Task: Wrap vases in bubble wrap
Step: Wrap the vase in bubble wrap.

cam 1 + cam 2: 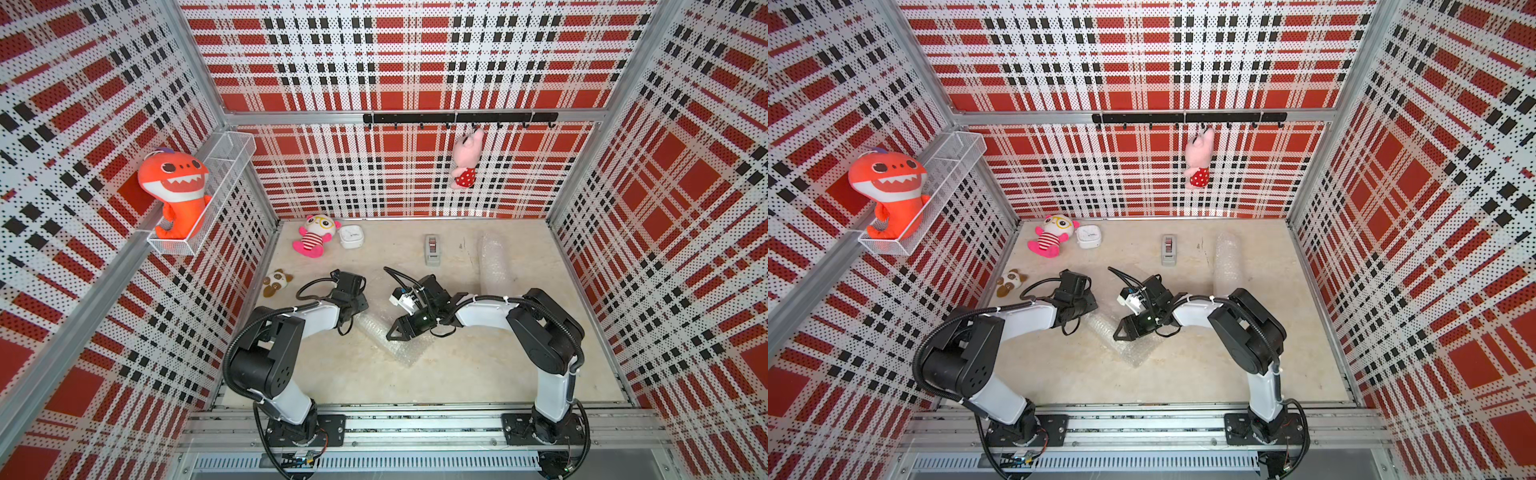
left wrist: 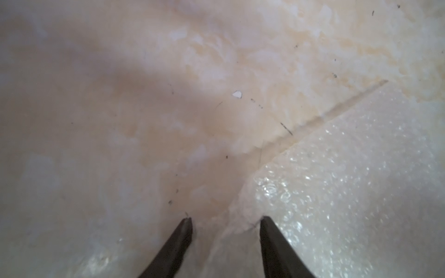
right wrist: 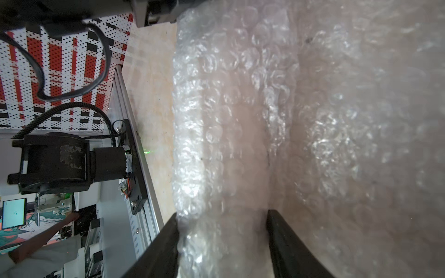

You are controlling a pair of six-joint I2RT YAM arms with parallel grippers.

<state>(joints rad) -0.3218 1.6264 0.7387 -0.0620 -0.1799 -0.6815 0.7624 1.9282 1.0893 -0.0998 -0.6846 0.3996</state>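
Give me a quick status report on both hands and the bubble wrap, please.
Left hand open astride bubble wrap edge. Right hand clamped on its rolled part; vase not visible. Tape dispenser behind, not obstructing.

Open tabletop [image 1: 457,374] in front; bubble wrap [image 1: 395,345] at centre, tape dispenser [image 1: 432,249] behind.

The walls [image 1: 415,62] are red, white and black plaid full of tiny dots, and the table [image 1: 457,365] has a blotchy cream-beige marble look. The wrap [image 3: 204,120] between the black fingers [image 3: 166,240] of the right gripper [image 3: 222,214] is clear with shiny round bubbles, same by the left gripper [image 2: 226,218]. Past the left gripper sits an orange shark [image 1: 176,187] with white teeth; beyond the right one, a pink pig [image 1: 467,160] in white-spotted red.
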